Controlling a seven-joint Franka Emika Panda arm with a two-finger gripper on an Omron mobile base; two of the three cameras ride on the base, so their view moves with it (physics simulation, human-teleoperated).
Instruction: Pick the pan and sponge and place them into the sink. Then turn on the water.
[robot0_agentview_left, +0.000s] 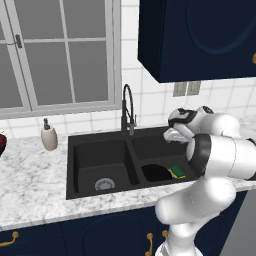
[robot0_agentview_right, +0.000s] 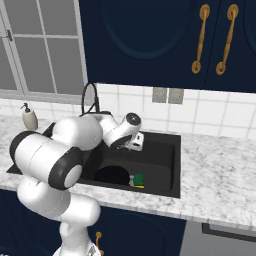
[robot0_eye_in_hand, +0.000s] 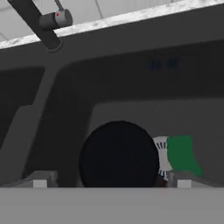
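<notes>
The black pan lies flat on the floor of the right basin of the black sink. Beside it lies the sponge, green side up, partly over the silver drain. My gripper hovers above that basin, pointing down at the pan, open and holding nothing. Its fingertips stand wide apart. The black gooseneck faucet rises behind the divider; no water is in view.
A soap dispenser stands on the marble counter left of the sink. A dark red bowl sits at the far left edge. Navy wall cabinets hang overhead. The left basin holds its drain.
</notes>
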